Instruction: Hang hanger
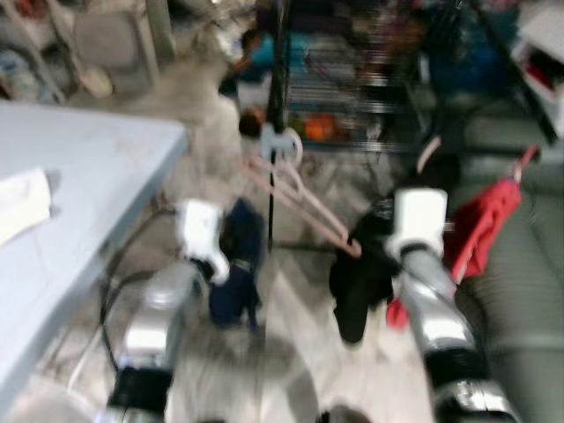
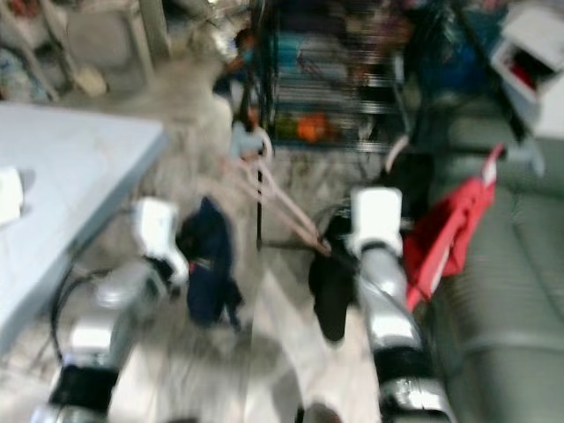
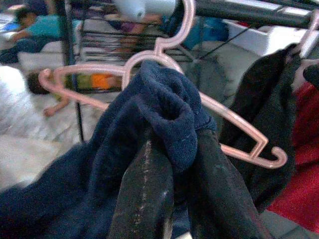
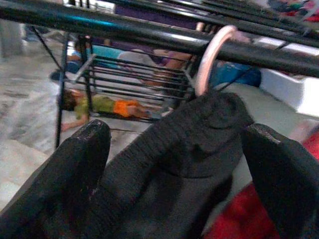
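Observation:
The head views are blurred. My left gripper [image 1: 227,264] is shut on a navy blue garment [image 3: 164,104] that hangs bunched from its fingers. Just beyond it a pink hanger [image 1: 300,203] dangles tilted from the black rail of the clothes rack [image 4: 124,30], with its hook up by a white fitting. My right gripper [image 4: 179,149] is open, its fingers [image 4: 75,164] standing either side of a black garment [image 1: 357,282]. That garment hangs from a pink hook [image 4: 212,55] looped over the rail.
A grey table [image 1: 88,176] with a white cloth [image 1: 22,203] stands at my left. A red garment [image 1: 480,225] hangs right of the black one, over a grey sofa [image 1: 520,291]. A wire shelf [image 1: 352,79] stands behind the rack. A cable [image 1: 110,300] loops beside my left arm.

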Controlling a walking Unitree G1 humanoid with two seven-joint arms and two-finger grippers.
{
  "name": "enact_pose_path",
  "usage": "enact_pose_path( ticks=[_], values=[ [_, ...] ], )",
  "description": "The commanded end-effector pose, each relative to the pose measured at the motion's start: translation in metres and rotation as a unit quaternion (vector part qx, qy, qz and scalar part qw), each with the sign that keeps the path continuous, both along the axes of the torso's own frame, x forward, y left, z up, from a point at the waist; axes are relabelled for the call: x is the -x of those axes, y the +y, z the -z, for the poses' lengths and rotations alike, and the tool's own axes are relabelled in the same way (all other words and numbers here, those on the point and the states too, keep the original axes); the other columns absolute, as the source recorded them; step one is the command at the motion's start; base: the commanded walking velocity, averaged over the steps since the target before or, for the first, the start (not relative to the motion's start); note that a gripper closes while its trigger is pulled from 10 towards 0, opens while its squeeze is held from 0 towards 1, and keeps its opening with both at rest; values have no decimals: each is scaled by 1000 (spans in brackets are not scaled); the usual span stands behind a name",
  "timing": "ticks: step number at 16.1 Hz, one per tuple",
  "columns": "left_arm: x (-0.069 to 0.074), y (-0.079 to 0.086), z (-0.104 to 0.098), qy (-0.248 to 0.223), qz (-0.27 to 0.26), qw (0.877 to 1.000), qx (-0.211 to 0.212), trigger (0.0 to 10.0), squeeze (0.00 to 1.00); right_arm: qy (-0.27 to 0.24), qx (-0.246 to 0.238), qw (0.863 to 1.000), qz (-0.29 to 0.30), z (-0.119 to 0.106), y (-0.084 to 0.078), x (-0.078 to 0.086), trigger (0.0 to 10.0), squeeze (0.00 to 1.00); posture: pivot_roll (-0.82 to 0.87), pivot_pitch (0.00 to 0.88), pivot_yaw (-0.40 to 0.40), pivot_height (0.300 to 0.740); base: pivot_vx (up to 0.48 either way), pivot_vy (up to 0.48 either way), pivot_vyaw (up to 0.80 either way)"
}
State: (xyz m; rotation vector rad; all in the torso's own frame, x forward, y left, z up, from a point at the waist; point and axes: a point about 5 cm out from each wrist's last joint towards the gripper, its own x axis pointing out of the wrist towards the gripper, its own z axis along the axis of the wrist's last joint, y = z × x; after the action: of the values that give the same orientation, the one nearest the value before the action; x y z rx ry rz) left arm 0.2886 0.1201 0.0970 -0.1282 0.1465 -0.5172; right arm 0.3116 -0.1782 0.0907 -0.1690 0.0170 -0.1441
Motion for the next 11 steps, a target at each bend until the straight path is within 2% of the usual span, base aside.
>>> enact_pose_path(
  ticks=[1,5,9,11],
  values=[
    [-2,13,-10,-25,-17,999,-11,10000,0,-17,-3,1000,-14,-8,13,-1,10000,0,30,0,-10,740,0,461,0],
    [3,21,-2,-13,-22,999,-32,10000,0,7,5,1000,-7,8,10,21,10000,0,32,0,17,740,0,0,0],
    [15,37,11,7,-27,998,-53,10000,0,16,6,999,32,14,-6,39,10000,0,21,0,56,740,0,0,0],
    [16,42,16,10,-29,997,-64,10000,0,27,6,999,40,19,-12,47,10000,0,13,0,62,740,0,0,0]
  ],
)
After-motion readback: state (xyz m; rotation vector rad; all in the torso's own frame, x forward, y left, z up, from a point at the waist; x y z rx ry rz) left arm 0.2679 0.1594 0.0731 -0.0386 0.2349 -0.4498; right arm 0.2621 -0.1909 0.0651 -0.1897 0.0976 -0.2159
